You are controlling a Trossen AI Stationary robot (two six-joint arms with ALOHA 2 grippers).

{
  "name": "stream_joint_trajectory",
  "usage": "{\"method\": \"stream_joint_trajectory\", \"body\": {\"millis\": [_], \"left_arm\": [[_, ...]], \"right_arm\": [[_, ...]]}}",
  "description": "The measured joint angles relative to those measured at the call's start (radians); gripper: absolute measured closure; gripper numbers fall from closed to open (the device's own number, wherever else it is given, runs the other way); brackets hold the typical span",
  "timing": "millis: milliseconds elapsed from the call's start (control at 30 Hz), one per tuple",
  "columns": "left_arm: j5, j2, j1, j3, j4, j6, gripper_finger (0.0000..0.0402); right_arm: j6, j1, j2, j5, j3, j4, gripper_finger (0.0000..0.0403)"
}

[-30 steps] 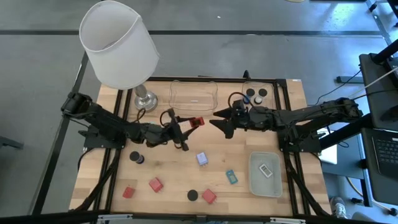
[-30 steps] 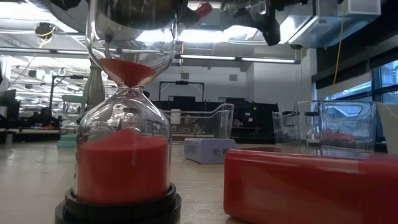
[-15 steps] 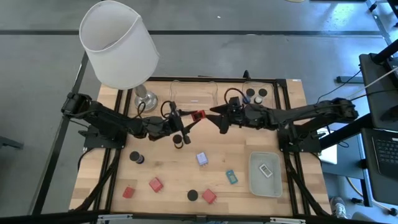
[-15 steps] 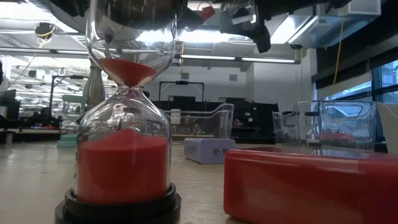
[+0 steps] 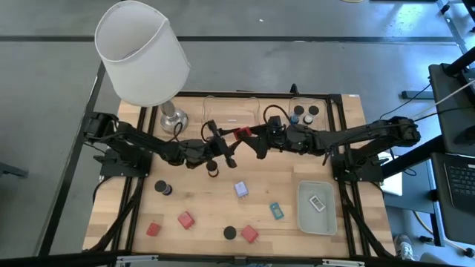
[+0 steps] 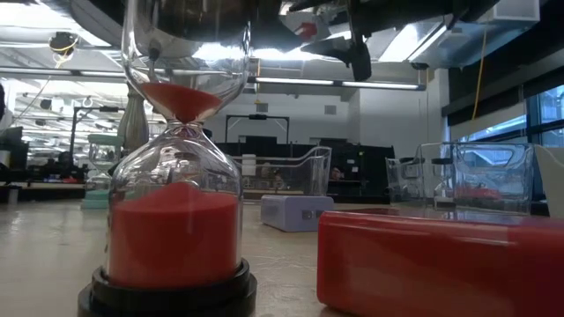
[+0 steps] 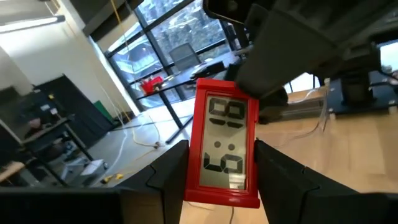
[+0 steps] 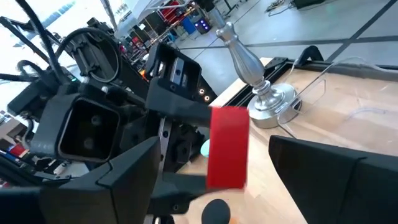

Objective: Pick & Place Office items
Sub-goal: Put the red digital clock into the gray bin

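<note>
**Mid-air handover, most of the table left to clear**

I had the left gripper (image 5: 223,150) clamped on a small red-framed digital clock (image 7: 226,148), held up above the middle of the table. In the left wrist view its two fingers pressed the clock's sides. The right gripper (image 5: 256,141) sat just beside the clock with its fingers spread apart, one to each side of it, not yet touching as far as I could tell.

By my reckoning little was done. One white flat rectangle (image 5: 317,202) lay in the pale-green plastic tray (image 5: 303,213), and two short black cylinders (image 5: 309,112) sat in the clear plastic tray (image 5: 323,102) at the far right corner.

Loose on the wooden table (image 5: 200,200) I counted a lavender-blue cube (image 5: 241,189), a flat teal rectangle (image 5: 276,211), three red blocks (image 5: 185,219), and three black cylinders (image 5: 162,188). I judged the handover itself unfinished.
</note>
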Motion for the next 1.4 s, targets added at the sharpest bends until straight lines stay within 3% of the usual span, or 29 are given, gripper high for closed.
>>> {"method": "stream_joint_trajectory", "body": {"millis": [367, 1100, 1400], "left_arm": [[-0.046, 0.018, -0.001, 0.013, -0.008, 0.016, 0.0243], [-0.044, 0.018, 0.000, 0.012, -0.031, 0.042, 0.0242], [-0.031, 0.016, -0.029, 0.011, -0.024, 0.099, 0.0209]], "right_arm": [[-0.069, 0.000, 0.000, 0.064, 0.000, -0.019, 0.0116], [-0.084, 0.000, 0.000, 0.092, 0.000, -0.030, 0.0329], [-0.106, 0.000, 0.000, 0.085, 0.000, -0.033, 0.0333]]}}
